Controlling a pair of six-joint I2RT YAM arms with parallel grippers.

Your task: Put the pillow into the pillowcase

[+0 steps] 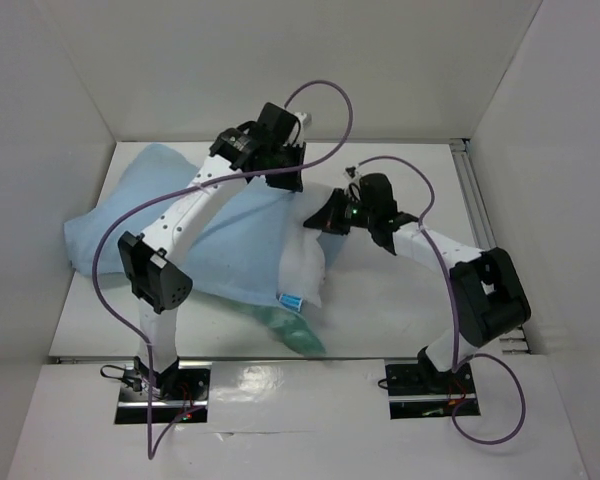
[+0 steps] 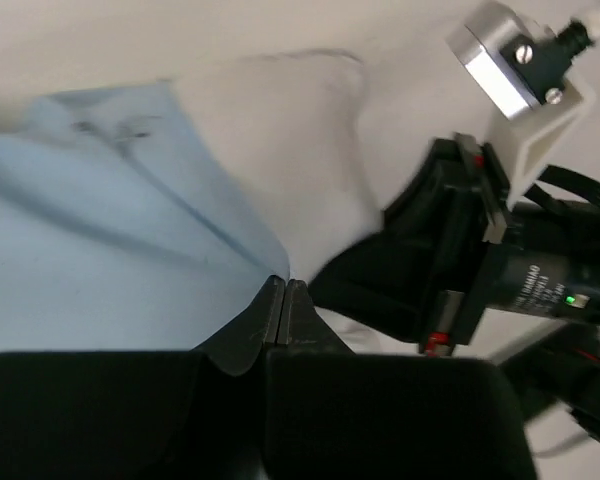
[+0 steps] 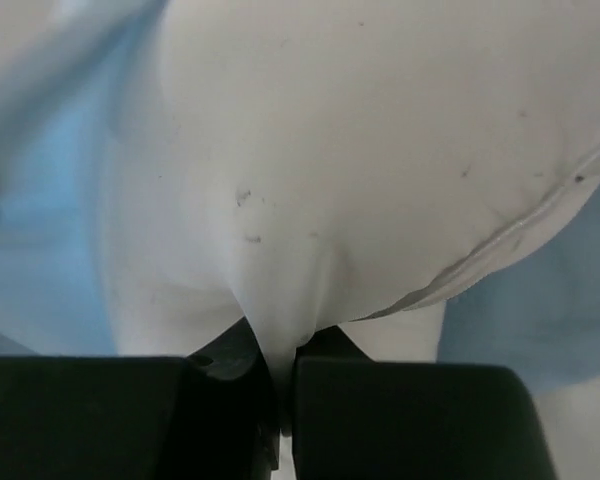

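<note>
The pale blue pillowcase lies across the table's left half and covers most of the pillow. The pillow's white end sticks out on the right, and its blue-and-white label faces the front. My left gripper is at the far edge of the case's mouth. In the left wrist view it is shut on the blue cloth's edge, with the white pillow beyond. My right gripper is shut on a pinch of pillow fabric, with its jaws closed on a white fold.
A teal-green fold of cloth pokes out under the pillow at the front. White walls enclose the table on three sides, with a metal rail along the right. The right arm's wrist is close beside the left gripper.
</note>
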